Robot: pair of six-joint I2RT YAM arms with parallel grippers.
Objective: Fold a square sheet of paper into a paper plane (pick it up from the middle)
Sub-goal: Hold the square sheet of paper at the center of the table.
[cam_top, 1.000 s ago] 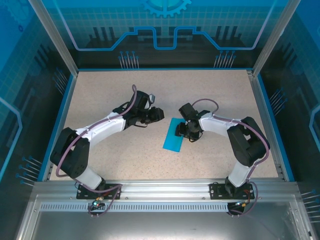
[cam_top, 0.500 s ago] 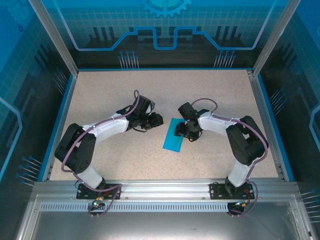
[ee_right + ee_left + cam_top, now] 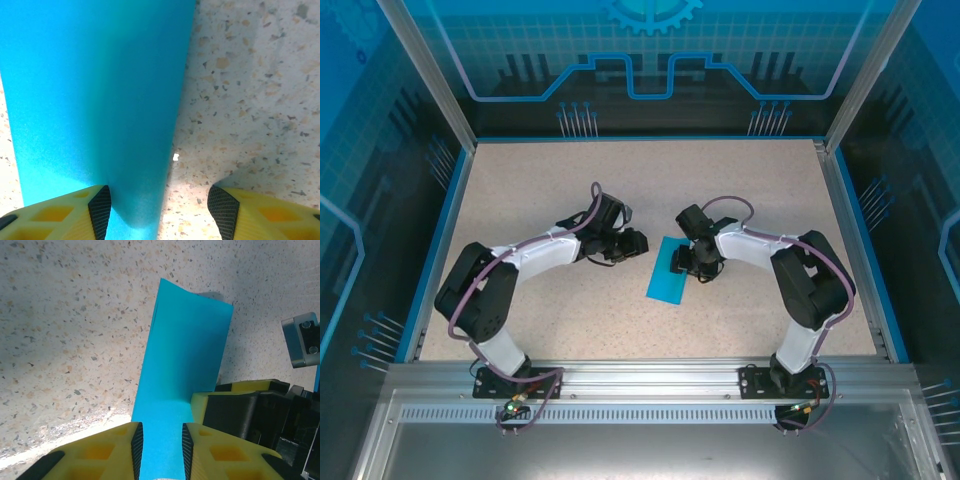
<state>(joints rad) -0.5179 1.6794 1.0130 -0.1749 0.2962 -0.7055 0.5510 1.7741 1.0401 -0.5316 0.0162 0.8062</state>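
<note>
The square sheet of paper point(image 3: 667, 280) is teal and lies on the speckled table as a narrow folded rectangle. No paper plane is in view. My left gripper point(image 3: 638, 243) is above the table, just left of the strip. In the left wrist view its jaws point(image 3: 159, 440) stand narrowly open, with the paper point(image 3: 185, 350) in view beyond the pads. My right gripper point(image 3: 688, 264) is over the strip's right edge. It is wide open point(image 3: 159, 205): the left pad is over the paper point(image 3: 95, 100), where a fold rises, and the right pad is over bare table.
The speckled tabletop point(image 3: 540, 180) is ringed by a blue rim point(image 3: 440, 240), with glass walls beyond. An aluminium rail point(image 3: 640, 375) carries both arm bases at the near edge. There is open table to the left, behind and in front of the paper.
My left gripper has moved a little down and toward the near edge. The right gripper and the paper have stayed put.
</note>
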